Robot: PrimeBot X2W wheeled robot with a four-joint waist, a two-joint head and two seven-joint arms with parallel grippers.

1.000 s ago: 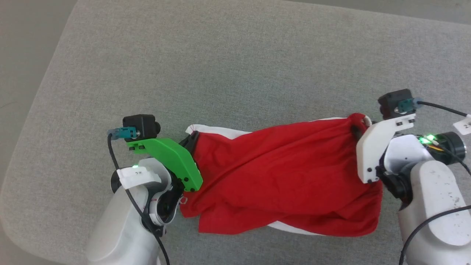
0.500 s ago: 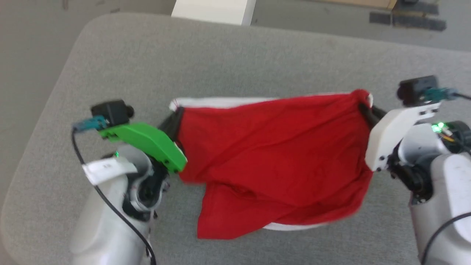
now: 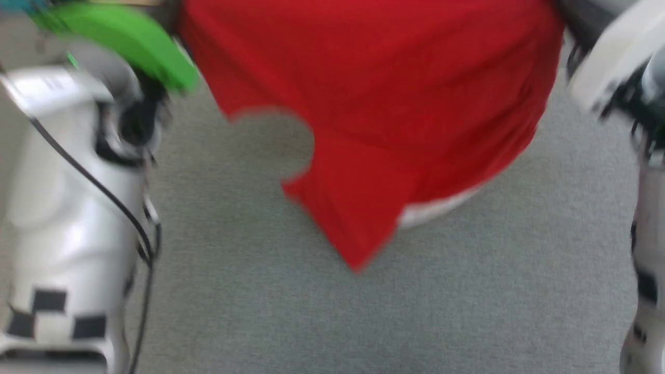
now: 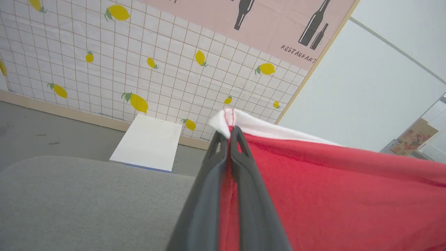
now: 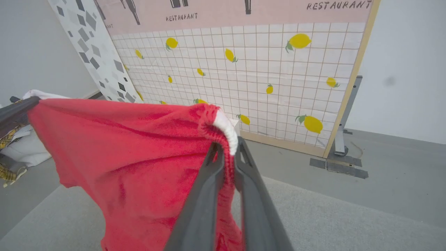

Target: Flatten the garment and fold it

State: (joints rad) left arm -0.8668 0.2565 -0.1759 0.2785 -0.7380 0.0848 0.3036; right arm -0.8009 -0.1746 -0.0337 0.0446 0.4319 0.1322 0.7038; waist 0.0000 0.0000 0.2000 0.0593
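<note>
Clearly both pairs of jaws are clamped shut on cloth: the left gripper (image 4: 229, 131) pinches a white-trimmed corner of the red shorts (image 4: 348, 198), the right gripper (image 5: 228, 148) the gathered corner opposite. Between them the shorts hang stretched in the air above the grey padded surface (image 3: 467, 311), one leg dangling. Best held taut and level, then lowered evenly so the hem lands first.

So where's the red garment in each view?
Head view: garment across the top centre, one corner hanging down to mid-frame.
Left wrist view: right half, from the white-trimmed corner at centre out to the right edge.
Right wrist view: left and centre, hanging.
Shared landmark: the grey padded surface beneath it.
</note>
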